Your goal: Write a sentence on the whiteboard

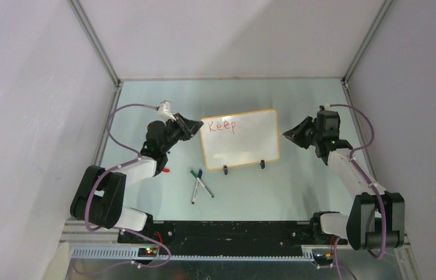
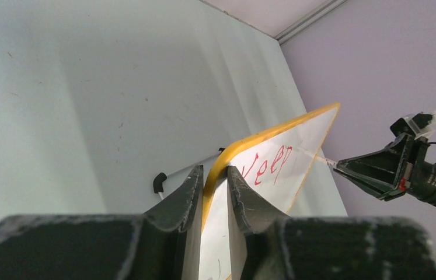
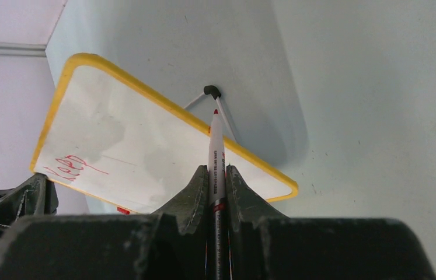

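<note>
The whiteboard [image 1: 244,143] stands tilted on the table's middle, yellow-framed, on two black clip feet [image 1: 225,170]. Of the sentence only the red word "Keep" [image 1: 223,125] shows, at the board's top left. My left gripper [image 1: 196,128] is at the board's left edge. In the left wrist view its fingers [image 2: 189,192] clamp the yellow frame [image 2: 215,175] from both sides. My right gripper [image 1: 288,135] hovers just off the board's right edge, shut on a red marker [image 3: 216,157]. The marker's tip [image 3: 215,112] points toward the board's right frame, clear of the white surface.
Two more markers, green and blue [image 1: 202,183], lie crossed on the table in front of the board. A small red cap [image 1: 166,170] sits under the left arm. Pale enclosure walls close in the table at the back and on both sides.
</note>
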Motion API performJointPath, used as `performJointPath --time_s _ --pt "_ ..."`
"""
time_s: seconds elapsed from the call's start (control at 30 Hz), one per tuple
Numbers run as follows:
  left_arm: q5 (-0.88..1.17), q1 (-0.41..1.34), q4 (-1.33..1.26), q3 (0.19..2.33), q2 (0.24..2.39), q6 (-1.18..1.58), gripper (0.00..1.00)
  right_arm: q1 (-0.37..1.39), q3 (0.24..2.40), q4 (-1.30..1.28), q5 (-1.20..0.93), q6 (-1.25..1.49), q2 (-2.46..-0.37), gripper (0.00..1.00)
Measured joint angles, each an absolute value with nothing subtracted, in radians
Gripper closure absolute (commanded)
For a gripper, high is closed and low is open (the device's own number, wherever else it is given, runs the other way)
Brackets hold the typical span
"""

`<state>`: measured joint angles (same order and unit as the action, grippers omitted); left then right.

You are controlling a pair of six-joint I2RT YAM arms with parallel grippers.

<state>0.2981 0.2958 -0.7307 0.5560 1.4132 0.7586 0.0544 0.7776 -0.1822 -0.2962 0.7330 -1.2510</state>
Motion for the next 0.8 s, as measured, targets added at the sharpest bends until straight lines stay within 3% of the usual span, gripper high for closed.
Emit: performJointPath --time_s 0.37,0.57,0.8 --pt "0.327 0.296 -0.747 0.556 1.422 0.760 0.70 0.125 0.770 -0.294 0.007 0.726 -0.995 1.00" --pt "0.329 0.297 -0.760 0.556 1.422 0.764 0.62 0.374 0.770 -0.238 0.179 0.648 -0.897 1.00" --pt "0.327 0.299 -0.791 0.553 1.422 0.778 0.62 0.681 0.797 -0.112 0.330 0.527 -1.044 1.00"
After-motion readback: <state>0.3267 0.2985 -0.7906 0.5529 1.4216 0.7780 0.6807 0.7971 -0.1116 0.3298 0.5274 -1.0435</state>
